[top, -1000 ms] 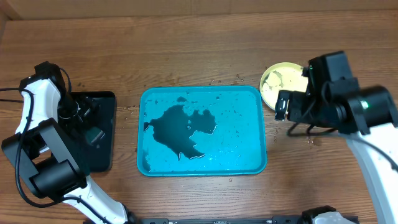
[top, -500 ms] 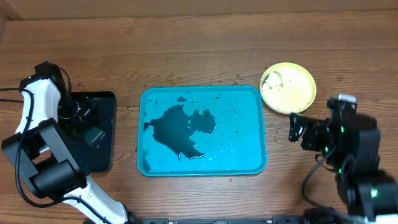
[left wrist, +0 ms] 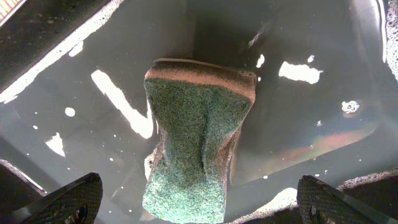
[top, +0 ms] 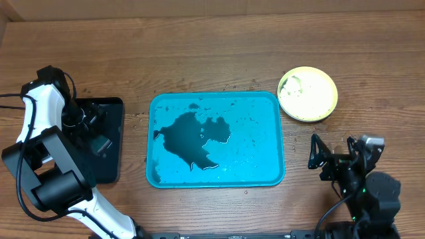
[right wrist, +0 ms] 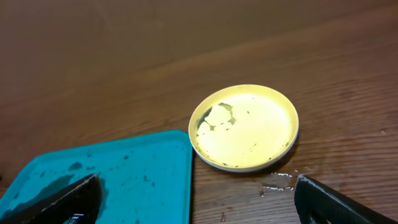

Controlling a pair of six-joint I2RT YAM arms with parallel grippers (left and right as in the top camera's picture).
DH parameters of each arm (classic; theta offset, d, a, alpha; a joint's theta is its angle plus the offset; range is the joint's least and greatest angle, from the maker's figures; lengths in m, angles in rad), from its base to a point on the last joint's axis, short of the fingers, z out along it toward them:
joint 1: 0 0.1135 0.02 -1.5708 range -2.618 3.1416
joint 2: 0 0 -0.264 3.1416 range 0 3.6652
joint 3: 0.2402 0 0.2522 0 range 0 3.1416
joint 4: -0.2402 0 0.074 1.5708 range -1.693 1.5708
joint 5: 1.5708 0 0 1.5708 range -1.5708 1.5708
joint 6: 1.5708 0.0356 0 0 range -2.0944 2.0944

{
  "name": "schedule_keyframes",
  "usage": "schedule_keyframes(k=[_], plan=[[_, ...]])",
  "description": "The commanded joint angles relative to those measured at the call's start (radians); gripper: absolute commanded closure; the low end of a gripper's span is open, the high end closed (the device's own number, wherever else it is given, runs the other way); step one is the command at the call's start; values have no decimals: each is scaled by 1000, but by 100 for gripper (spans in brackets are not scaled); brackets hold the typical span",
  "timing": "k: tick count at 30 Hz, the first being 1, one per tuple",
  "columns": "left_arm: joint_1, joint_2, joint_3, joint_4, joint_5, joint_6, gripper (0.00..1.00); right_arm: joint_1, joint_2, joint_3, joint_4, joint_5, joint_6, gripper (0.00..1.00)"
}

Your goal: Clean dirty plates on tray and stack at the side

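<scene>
Brown wood-plank table (top: 199, 46) under even light

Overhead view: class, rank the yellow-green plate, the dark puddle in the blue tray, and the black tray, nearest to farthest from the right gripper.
1. The yellow-green plate, just beyond the right gripper, on the right.
2. The dark puddle, in the blue tray, centre.
3. The black tray, far left.

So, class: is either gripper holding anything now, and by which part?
Nothing is held. The left gripper hangs open over the sponge; the right gripper is open, apart from the plate.
</scene>
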Motion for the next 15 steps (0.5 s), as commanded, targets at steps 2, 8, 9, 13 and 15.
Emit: schedule_keyframes(k=[2, 8, 9, 13, 15], plan=[[-2, -30, 1, 1, 1, 6, 0, -3, -101, -79, 64, -1, -2, 0], [-2, -30, 1, 1, 1, 6, 0, -3, -185, -137, 113, -1, -2, 0], [-2, -30, 1, 1, 1, 6, 0, -3, -198, -145, 120, -1, -2, 0], [-2, -30, 1, 1, 1, 6, 0, -3, -247, -186, 167, 2, -2, 0], [-2, -30, 1, 1, 1, 6, 0, -3, -246, -200, 186, 2, -2, 0]])
